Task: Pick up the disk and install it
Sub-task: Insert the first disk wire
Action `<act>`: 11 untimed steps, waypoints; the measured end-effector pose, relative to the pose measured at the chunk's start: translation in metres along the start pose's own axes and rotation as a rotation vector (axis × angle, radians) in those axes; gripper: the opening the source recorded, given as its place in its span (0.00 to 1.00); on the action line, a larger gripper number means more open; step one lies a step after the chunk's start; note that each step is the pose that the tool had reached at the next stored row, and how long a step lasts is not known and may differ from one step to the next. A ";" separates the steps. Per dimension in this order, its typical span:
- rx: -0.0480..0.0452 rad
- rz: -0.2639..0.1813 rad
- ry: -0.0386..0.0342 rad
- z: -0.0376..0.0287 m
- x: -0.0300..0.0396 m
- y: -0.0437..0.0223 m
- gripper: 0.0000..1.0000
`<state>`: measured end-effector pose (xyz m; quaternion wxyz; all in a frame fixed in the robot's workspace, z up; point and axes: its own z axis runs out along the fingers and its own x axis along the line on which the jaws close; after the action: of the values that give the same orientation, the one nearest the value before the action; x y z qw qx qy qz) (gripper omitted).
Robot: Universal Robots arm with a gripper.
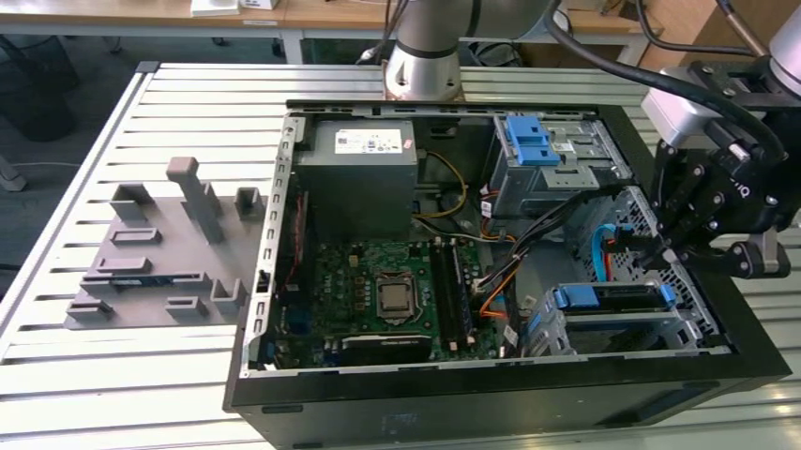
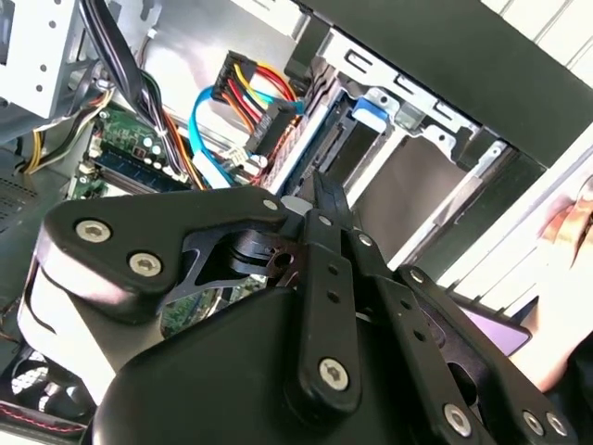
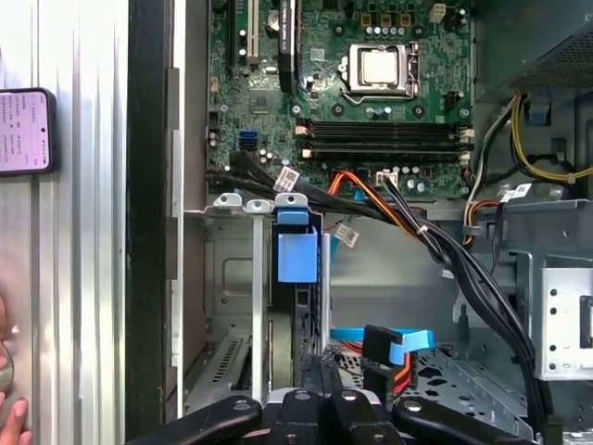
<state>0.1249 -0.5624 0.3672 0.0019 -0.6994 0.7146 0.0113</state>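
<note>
Seemingly seated, the disk stands on edge in the drive bay at the near corner of the computer case, on the exterior view's right. Its blue end tab faces outward. It is probably dense, rigid and shock-sensitive, with slick metal faces, so the blue plastic rails and tab look like the safest hold. The claw hangs close over the disk, clenched, with nothing seen between its fingers. A blue data cable and a black cable bundle crowd the bay and could snag. Farther off are the motherboard, power supply and a second drive cage. A phone and a person's hand rest on the counter.
</note>
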 end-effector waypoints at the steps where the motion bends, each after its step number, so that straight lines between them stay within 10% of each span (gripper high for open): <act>1: 0.0001 0.000 -0.0001 0.0000 -0.0014 -0.0008 0.11; 11: 0.0016 0.000 0.0000 -0.0002 -0.0123 -0.0085 0.11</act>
<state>0.1336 -0.5503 0.3676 0.0025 -0.6995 0.7146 0.0108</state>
